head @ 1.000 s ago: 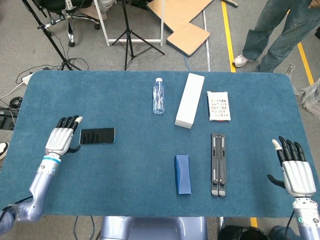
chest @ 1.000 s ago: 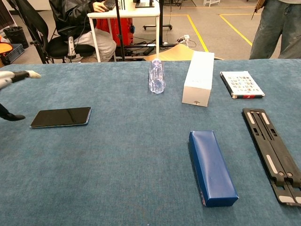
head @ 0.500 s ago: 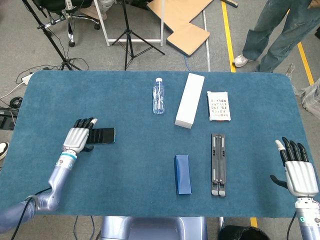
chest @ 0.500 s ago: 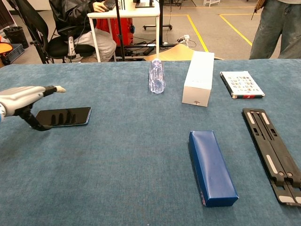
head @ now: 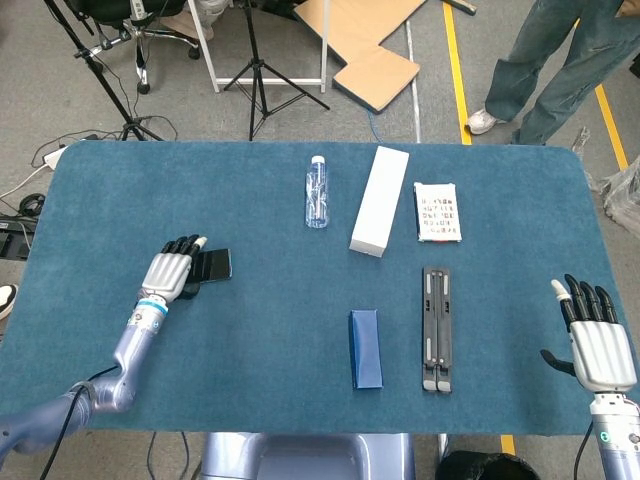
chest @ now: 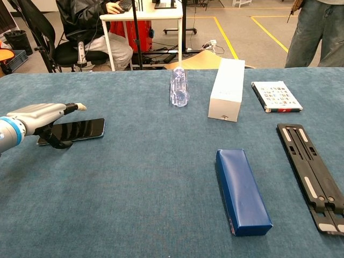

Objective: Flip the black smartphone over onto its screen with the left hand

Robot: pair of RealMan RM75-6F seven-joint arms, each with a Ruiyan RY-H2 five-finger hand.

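The flat black smartphone (chest: 78,129) lies screen up on the blue felt-covered desk (head: 250,330), at the left of the frame in both views, its glossy face mirroring the fingers above it. The left hand (head: 172,272) reaches over the phone's left end, palm down, fingers (head: 190,246) stretched out together and lying low across the screen, hiding about half the phone in the head view. In the chest view the thumb (chest: 55,140) drops beneath the palm to the phone's near edge; whether it actually touches the edge or the felt cannot be told. The hand has not closed around the phone, and the phone lies flat on the desk.

The right hand (head: 594,335) sits at the lower right of the head view, near the desk's corner, fingers spread and upright, holding nothing; the chest view does not show it.

Toward the upper middle of the desk a clear plastic bottle (head: 317,193) lies on its side, with a long white cardboard box (head: 380,214) just right of it and a small white printed booklet (head: 437,211) further right. Lower down, a dark blue oblong case (head: 365,348) lies near the front edge, and a black folded metal stand (head: 436,327) lies to its right.
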